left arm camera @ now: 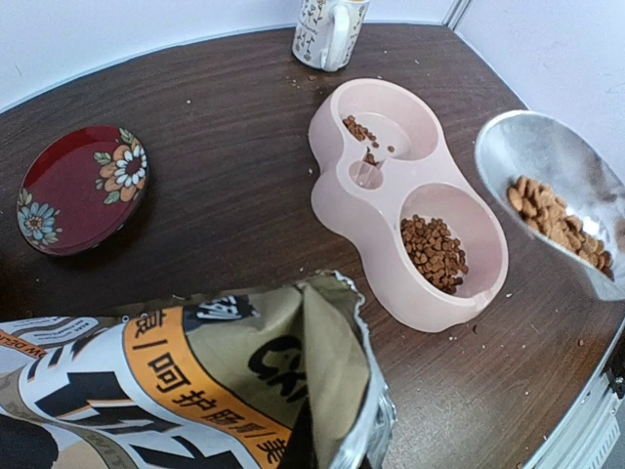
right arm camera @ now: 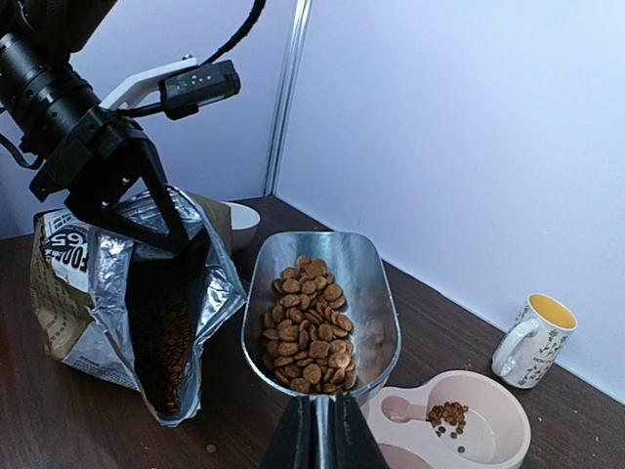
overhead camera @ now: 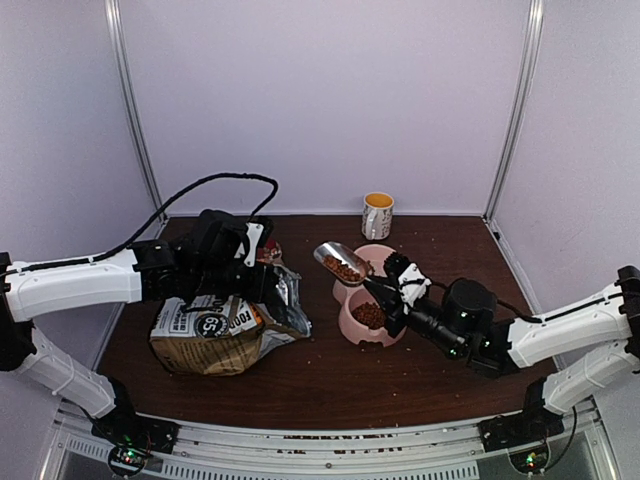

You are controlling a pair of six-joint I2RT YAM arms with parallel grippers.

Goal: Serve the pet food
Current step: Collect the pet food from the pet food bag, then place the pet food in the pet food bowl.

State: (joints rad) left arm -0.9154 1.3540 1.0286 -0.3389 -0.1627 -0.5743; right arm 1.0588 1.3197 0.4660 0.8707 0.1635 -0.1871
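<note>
Right fingers (right arm camera: 288,445) closed tight on the handle of a metal scoop (right arm camera: 366,283), kibble (right arm camera: 308,327) heaped in it just ahead of the tips. Scoop raised over the pink double bowl (left arm camera: 337,205) near bench (overhead camera: 400,390) centre, more kibble in both wells. Left fingers (right arm camera: 146,210) pinched shut on the open mouth of the paper bag (overhead camera: 205,345), left side of bench. Mug (overhead camera: 377,215) at far edge; red saucer (left arm camera: 83,191) past the bag.
</note>
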